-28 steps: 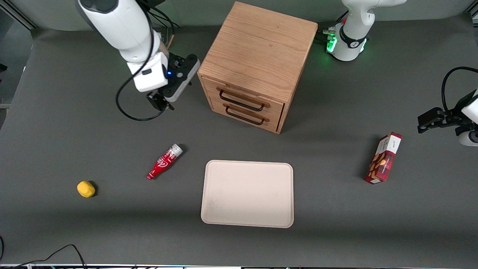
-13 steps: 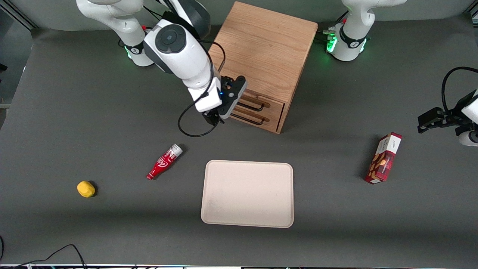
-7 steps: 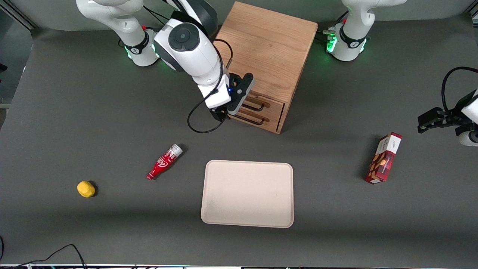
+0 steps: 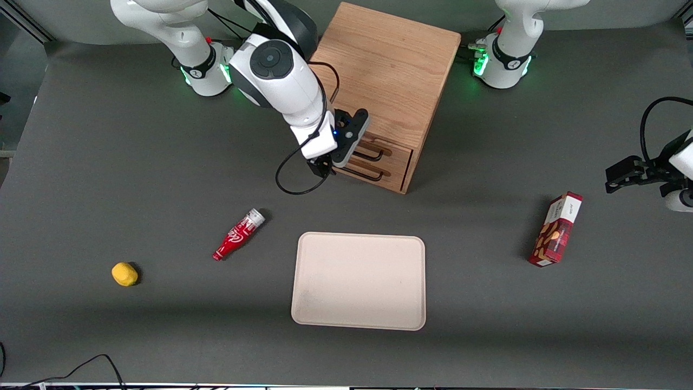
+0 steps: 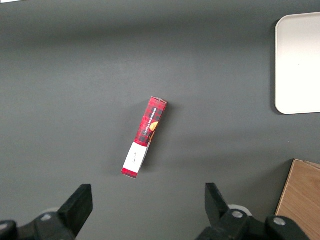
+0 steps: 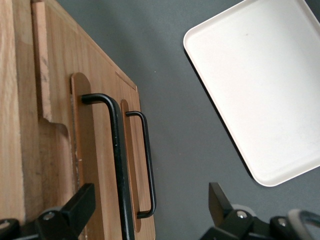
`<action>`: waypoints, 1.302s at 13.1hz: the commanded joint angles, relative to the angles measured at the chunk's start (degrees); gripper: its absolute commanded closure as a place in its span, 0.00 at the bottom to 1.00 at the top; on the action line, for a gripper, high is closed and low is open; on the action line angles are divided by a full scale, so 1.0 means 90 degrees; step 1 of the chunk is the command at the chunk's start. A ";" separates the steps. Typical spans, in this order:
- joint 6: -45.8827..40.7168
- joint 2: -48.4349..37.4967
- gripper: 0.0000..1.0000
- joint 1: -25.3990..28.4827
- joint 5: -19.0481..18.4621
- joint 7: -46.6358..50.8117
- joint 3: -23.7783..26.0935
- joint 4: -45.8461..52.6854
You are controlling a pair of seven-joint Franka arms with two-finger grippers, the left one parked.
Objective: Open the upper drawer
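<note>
Barely shifted since half a second ago, the end effector (image 4: 323, 167) hangs in front of the cabinet (image 4: 379, 81), fingers spread and empty, hiding part of the upper drawer (image 4: 392, 153). Its black handle (image 6: 117, 165) runs out of the wrist view.

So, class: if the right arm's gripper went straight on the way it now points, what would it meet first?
Probably the upper drawer's handle: the open gripper straddles it in front of the upper drawer. Depth is unclear.
</note>
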 commanded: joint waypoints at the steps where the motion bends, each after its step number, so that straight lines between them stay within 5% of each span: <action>1: 0.0191 0.0126 0.00 0.0026 -0.0323 0.0169 0.0079 -0.0187; 17: 0.0240 0.0263 0.00 -0.0209 -0.0372 -0.0007 0.0079 -0.0060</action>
